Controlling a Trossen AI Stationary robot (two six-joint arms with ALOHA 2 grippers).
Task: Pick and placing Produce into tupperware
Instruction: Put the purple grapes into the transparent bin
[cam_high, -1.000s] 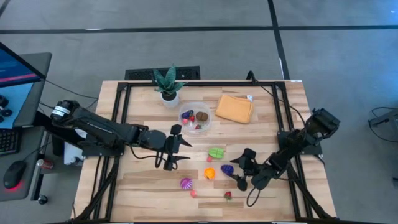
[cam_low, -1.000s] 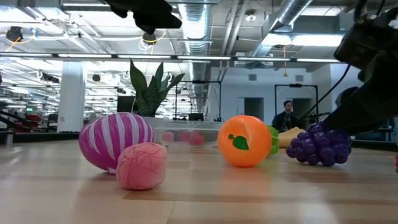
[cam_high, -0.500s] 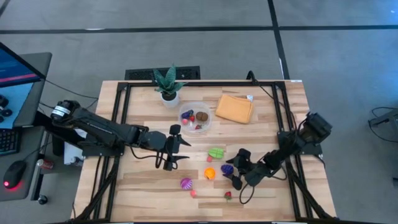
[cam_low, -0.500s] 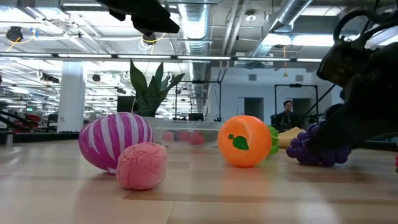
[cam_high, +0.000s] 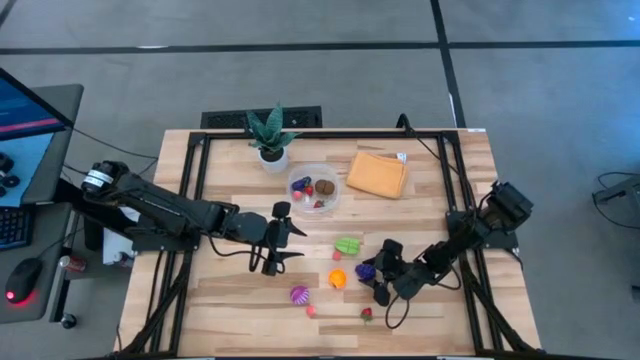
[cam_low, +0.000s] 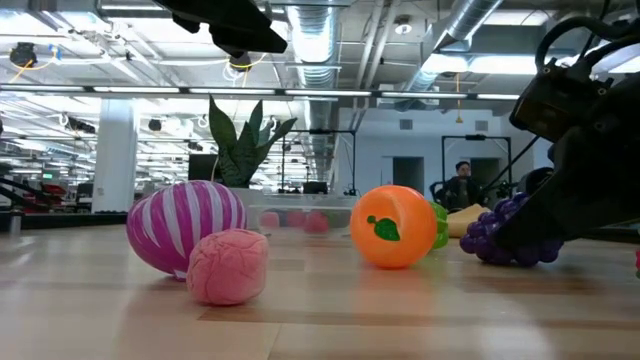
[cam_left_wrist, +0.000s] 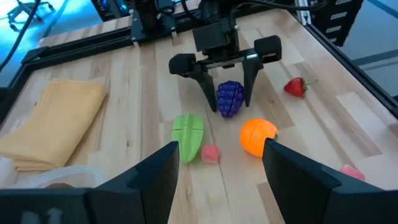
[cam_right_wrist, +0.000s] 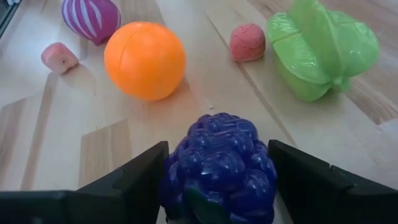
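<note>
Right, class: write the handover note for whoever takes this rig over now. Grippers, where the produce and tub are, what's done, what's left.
Right gripper: down at the table, fingers either side of the purple grapes, touching or nearly so; not lifted.
Left gripper: open, empty, hovering mid-table near the tupperware.
Done: a few pieces, one brown, lie in the tupperware.
Left on the table: grapes, green vegetable, orange, striped purple piece, strawberry, two small pink pieces.
</note>
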